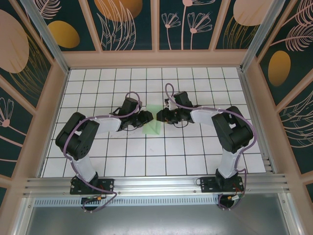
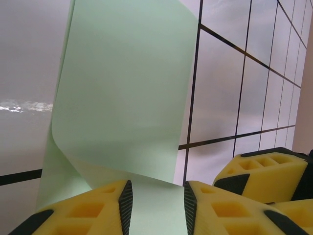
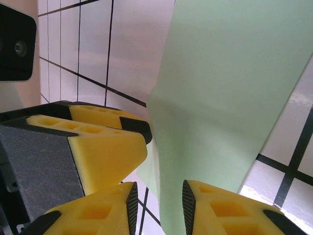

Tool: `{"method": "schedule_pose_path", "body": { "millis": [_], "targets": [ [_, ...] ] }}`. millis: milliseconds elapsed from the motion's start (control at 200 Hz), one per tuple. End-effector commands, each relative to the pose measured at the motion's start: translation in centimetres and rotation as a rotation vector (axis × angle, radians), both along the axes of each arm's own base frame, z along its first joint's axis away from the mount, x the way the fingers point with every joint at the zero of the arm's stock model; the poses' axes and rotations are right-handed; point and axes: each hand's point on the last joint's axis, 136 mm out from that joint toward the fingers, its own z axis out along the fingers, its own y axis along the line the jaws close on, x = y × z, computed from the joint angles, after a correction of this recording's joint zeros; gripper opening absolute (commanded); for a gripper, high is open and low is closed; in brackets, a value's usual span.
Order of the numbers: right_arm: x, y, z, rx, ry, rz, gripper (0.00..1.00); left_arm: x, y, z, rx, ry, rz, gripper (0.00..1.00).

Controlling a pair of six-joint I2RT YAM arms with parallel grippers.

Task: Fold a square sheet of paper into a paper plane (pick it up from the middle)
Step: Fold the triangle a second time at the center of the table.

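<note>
Yellow fingers (image 2: 83,213) of the left gripper (image 2: 156,215) sit lowest in its wrist view. Its jaws are spread partway, and the sheet (image 2: 127,98) runs through the gap and curls up off the table (image 2: 220,88). The right gripper (image 3: 157,215) is much the same: jaws parted, with the sheet standing between them and not visibly pinched. From above, the two grippers are nearly nose to nose at mid-table, with the sheet bowed up between them.

This looks like an early fold, with the paper gathered at its middle. To do it well, each pair of jaws should close squarely on the paper before anything is lifted, so the crease runs straight. The pulls should be slow and equal, since thin paper buckles or tears under a lopsided tug. The fingers are close enough to clash, so the arms need to keep their spacing.
</note>
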Motion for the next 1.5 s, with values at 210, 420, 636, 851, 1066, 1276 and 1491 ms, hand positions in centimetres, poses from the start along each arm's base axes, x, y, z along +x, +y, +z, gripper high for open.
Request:
{"method": "schedule_pose_path", "body": {
  "millis": [210,420,636,851,1066,1276,1491],
  "targets": [
    [0.8,1.3,-0.4,0.017,-0.012,0.039,0.21,0.0,-0.3,-0.5,0.011,0.004,-0.004,0.35],
    [1.3,1.0,-1.1,-0.022,-0.012,0.018,0.07,0.0,-0.6,0.0,-0.006,-0.004,-0.018,0.35],
    [1.7,0.1,-2.3,-0.085,-0.019,-0.007,0.06,0.0,-1.4,2.1,-0.042,-0.075,-0.082,0.37],
    [1.9,-0.6,-3.2,-0.127,-0.017,-0.027,0.05,-0.3,-2.4,2.0,-0.071,-0.069,-0.122,0.34],
    [2.5,-0.9,-3.4,-0.151,-0.035,-0.04,0.05,-0.4,-3.2,1.8,-0.08,-0.063,-0.147,0.33],
    [2.9,-1.0,-3.4,-0.169,-0.051,-0.043,0.05,-0.5,-3.6,1.5,-0.083,-0.051,-0.162,0.33],
    [3.2,-1.0,-3.6,-0.184,-0.055,-0.046,0.05,-0.5,-3.6,1.1,-0.075,-0.044,-0.163,0.33]
  ]
}}
